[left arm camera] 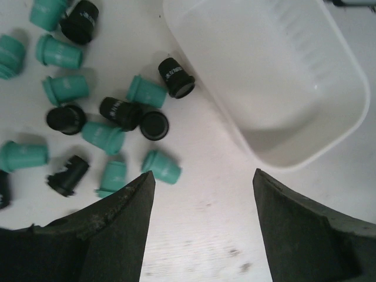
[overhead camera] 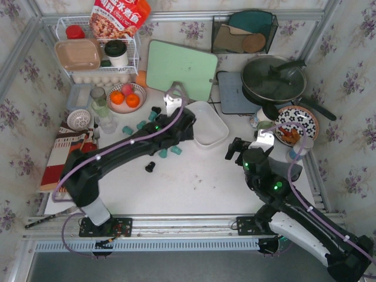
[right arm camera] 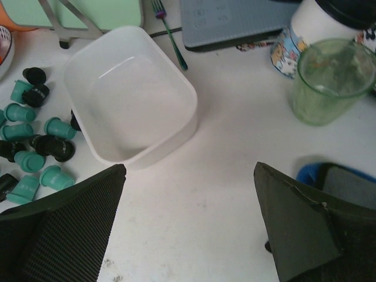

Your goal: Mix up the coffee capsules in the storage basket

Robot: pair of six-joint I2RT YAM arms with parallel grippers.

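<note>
In the overhead view, the left arm [overhead camera: 135, 147] is hiding part of the coffee capsules [overhead camera: 175, 150] lying beside the storage basket [overhead camera: 207, 124]. On the left wrist camera, the frame edges are cropping several capsules and the basket's far end; lettering on one black capsule [left arm camera: 175, 77] is showing too small to read.

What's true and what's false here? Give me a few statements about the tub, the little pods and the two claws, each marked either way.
1. The white tub is empty. True.
2. All the pods are green. False: some are teal, some black.
3. The pods lie on the table beside the tub. True.
4. The left gripper holds a pod. False: its jaws stand open on nothing.
5. The right gripper is shut. False: it is open and empty.
</note>
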